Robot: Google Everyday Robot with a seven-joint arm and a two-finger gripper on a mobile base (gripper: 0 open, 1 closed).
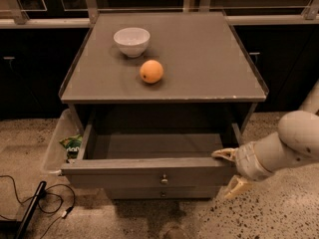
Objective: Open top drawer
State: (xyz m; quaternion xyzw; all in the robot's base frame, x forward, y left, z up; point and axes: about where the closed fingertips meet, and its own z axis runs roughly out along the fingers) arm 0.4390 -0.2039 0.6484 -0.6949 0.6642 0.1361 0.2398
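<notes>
The top drawer (144,172) of the grey cabinet stands pulled out towards me, its deep grey box empty and its small round brass knob (164,179) on the flat front. My gripper (230,172) is at the drawer's right front corner, one finger (223,154) over the top edge of the front and the other finger (235,187) below and outside it. A narrower drawer front (162,193) shows just beneath.
On the cabinet top (209,59) stand a white bowl (132,40) and an orange (151,71). A clear plastic bin (56,142) with a green packet sits left of the cabinet. Black cables (35,203) lie on the speckled floor at lower left. Dark cabinets stand behind.
</notes>
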